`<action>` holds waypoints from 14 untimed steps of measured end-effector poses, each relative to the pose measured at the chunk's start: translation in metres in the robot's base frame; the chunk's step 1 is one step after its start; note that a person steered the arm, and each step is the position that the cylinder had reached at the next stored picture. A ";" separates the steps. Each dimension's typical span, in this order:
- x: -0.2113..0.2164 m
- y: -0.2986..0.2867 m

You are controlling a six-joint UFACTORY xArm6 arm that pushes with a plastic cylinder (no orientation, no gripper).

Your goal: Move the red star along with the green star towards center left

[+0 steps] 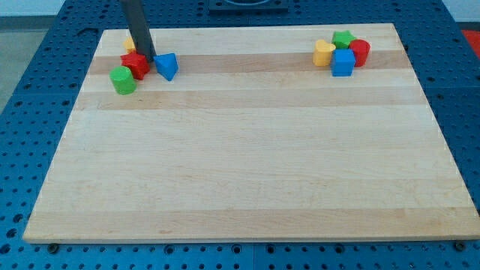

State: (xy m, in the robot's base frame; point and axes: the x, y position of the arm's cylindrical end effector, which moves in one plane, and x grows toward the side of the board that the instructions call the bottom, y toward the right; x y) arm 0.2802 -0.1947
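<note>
The red star lies near the board's top left corner. A green cylinder touches it at the lower left. My tip stands at the red star's upper right edge, between it and a blue triangular block. A yellow block is just left of the rod, partly hidden behind the red star.
A cluster sits at the top right: a green block that looks star-shaped, a yellow block, a blue cube and a red cylinder. The wooden board rests on a blue perforated table.
</note>
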 end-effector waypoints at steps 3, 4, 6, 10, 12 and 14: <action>0.025 -0.031; 0.030 -0.039; 0.049 -0.056; 0.055 -0.085; 0.112 -0.085; 0.161 -0.085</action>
State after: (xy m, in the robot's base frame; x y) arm 0.4413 -0.2793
